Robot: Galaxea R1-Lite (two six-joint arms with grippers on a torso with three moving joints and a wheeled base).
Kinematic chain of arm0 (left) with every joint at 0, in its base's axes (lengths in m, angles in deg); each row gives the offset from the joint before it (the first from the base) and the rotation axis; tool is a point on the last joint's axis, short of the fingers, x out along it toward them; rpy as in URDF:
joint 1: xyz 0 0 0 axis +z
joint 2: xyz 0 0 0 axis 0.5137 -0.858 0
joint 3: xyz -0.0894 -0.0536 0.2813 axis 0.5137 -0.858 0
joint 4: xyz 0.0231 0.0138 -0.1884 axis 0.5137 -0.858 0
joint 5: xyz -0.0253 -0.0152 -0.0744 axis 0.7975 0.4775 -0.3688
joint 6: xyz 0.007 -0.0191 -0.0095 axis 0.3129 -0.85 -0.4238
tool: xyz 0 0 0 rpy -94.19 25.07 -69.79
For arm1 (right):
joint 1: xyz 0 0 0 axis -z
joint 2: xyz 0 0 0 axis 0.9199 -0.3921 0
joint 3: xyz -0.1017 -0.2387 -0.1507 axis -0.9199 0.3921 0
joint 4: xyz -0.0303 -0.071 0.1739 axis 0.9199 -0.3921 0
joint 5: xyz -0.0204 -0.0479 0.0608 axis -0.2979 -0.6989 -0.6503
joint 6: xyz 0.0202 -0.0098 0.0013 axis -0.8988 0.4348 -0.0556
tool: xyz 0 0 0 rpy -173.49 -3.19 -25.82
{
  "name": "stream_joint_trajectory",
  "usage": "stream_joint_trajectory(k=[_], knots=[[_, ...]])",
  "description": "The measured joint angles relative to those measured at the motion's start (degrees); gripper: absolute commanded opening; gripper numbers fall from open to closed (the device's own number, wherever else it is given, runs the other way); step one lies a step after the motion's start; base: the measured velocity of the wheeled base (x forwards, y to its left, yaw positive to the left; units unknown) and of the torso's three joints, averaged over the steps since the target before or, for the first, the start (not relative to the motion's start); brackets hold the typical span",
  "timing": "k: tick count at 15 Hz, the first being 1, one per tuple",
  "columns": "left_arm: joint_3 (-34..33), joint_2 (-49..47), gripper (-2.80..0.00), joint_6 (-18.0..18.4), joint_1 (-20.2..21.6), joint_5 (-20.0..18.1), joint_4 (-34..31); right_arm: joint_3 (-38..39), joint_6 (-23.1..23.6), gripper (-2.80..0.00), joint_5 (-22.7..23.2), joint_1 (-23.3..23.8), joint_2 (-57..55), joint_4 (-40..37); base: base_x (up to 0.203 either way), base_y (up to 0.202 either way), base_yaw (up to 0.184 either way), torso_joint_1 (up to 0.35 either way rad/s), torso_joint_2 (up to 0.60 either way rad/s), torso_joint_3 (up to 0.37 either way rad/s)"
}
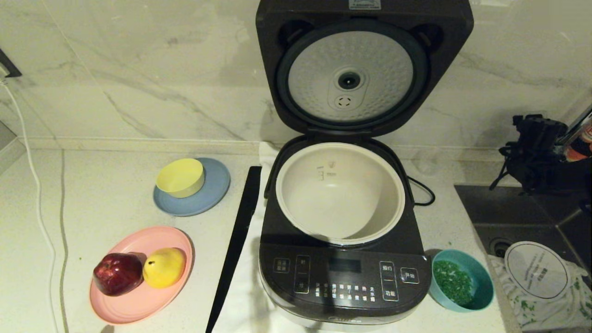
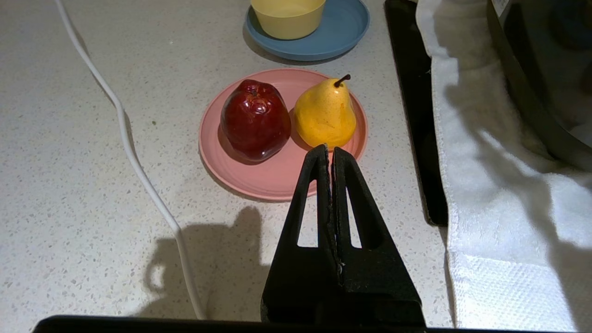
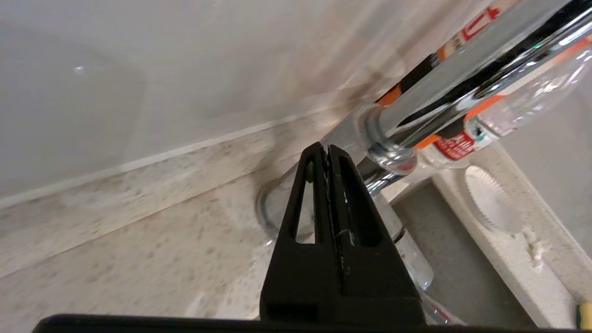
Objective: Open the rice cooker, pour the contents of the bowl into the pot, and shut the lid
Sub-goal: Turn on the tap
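The dark grey rice cooker stands in the middle of the counter. Its lid is swung up and upright, with the dimpled silver disc facing me. The white pot inside looks bare. To the right of the cooker's front, the teal bowl sits on the counter holding the chopped green contents. My right arm hangs at the far right by the tap, well behind the bowl. Its gripper is shut on nothing. My left gripper is shut and empty, above the counter near a pink plate.
A pink plate carries a red apple and a yellow pear. A yellow bowl sits on a grey-blue plate. A black strip and a white towel lie left of the cooker. A sink and a chrome tap are at the right.
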Motion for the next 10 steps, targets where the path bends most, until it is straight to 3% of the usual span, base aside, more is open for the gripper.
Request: stream_joint_trajectory(k=[2, 6, 10], knots=[[0.0, 0.0, -2.80, 0.0, 0.0, 0.0, 0.0, 0.0, -3.0, -2.80, 1.5, -0.3, 1.1, -4.4, 0.000, 0.000, 0.000, 0.000, 0.00, 0.000], [0.0, 0.0, -2.80, 0.0, 0.0, 0.0, 0.0, -2.3, -12.8, -2.80, 8.8, -0.9, 5.0, -19.8, 0.000, 0.000, 0.000, 0.000, 0.00, 0.000], [0.0, 0.0, -2.80, 0.0, 0.0, 0.0, 0.0, -3.2, -13.6, -2.80, 12.1, -0.5, 7.5, -22.1, 0.000, 0.000, 0.000, 0.000, 0.00, 0.000]])
